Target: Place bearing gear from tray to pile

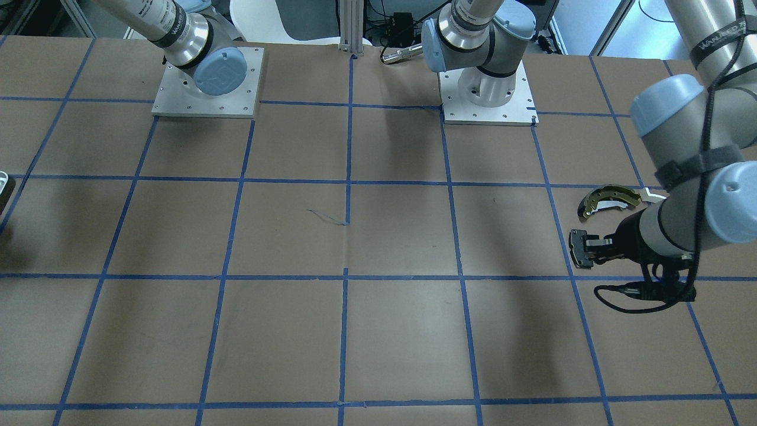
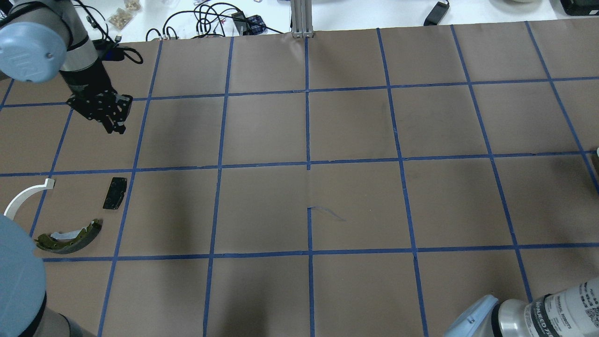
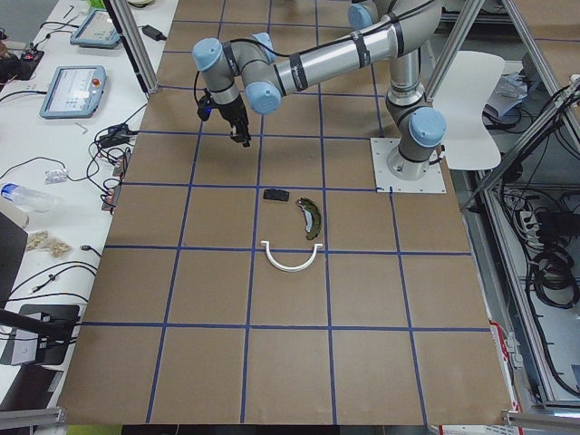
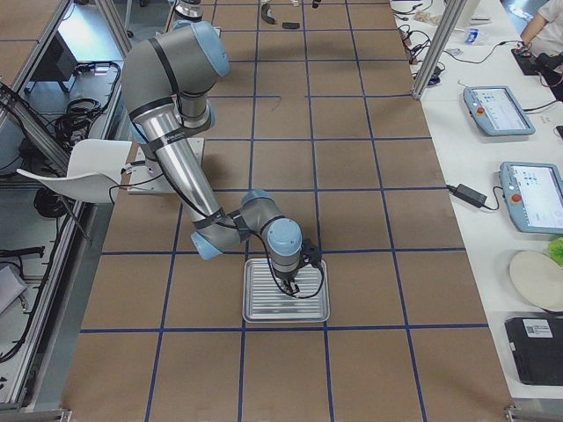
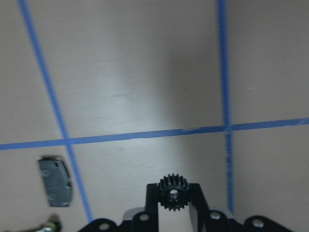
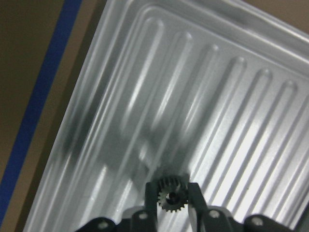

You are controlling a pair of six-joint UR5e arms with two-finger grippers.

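Though near the grey pad (image 5: 54,182), gear (image 5: 172,192) above brown paper (image 5: 145,72).

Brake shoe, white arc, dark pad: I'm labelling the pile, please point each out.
Brake shoe (image 2: 82,238), overhead view, its curved outer band.
White arc (image 2: 21,196), overhead view, middle of its curve.
Dark pad (image 2: 115,193), overhead view, centre of its face.
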